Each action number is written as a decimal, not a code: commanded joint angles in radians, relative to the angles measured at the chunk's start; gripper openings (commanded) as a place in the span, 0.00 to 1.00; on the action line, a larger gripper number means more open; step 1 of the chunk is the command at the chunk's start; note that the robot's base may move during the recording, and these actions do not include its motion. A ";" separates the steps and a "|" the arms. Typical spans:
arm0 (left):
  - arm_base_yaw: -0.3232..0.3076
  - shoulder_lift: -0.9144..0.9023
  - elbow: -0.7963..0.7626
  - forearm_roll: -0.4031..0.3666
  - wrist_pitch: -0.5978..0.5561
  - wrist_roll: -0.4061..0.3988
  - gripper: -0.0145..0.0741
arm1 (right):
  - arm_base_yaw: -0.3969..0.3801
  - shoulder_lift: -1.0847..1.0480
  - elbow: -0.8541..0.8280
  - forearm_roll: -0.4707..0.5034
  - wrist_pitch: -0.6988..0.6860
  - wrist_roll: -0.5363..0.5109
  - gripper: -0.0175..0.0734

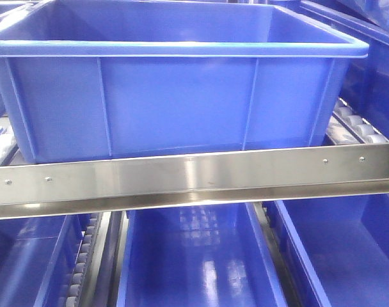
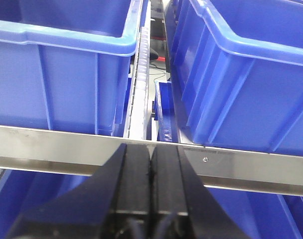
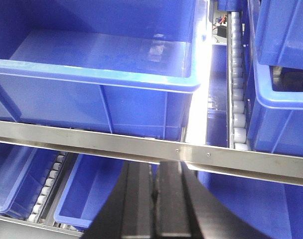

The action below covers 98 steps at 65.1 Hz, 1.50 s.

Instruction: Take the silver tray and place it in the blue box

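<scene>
The silver tray is out of view in all three views. The blue box (image 1: 175, 96), a deep ribbed crate with a thick rim, stands on the upper shelf and looks empty. It fills the left of the right wrist view (image 3: 91, 99). My left gripper (image 2: 151, 147) is shut with nothing between its fingers, low in front of the shelf rail, facing the gap between two crates. My right gripper (image 3: 155, 163) is shut and empty too, just below the rail and slightly left of the blue box's right corner.
A steel rail (image 1: 194, 176) runs across the shelf front. Roller tracks (image 3: 237, 74) lie between the crates. More blue crates stand left (image 2: 57, 74) and right (image 3: 281, 74). Glossy blue bins (image 1: 201, 256) sit on the shelf below.
</scene>
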 commanded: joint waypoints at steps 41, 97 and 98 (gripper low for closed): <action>0.001 -0.017 -0.003 -0.010 -0.089 0.001 0.06 | -0.379 -0.471 0.518 0.159 -0.458 -0.247 0.25; 0.001 -0.017 -0.003 -0.010 -0.089 0.001 0.06 | -0.379 -0.523 0.653 0.185 -0.523 -0.246 0.25; 0.001 -0.017 -0.003 -0.010 -0.089 0.001 0.06 | -0.379 -0.523 0.653 0.185 -0.523 -0.246 0.25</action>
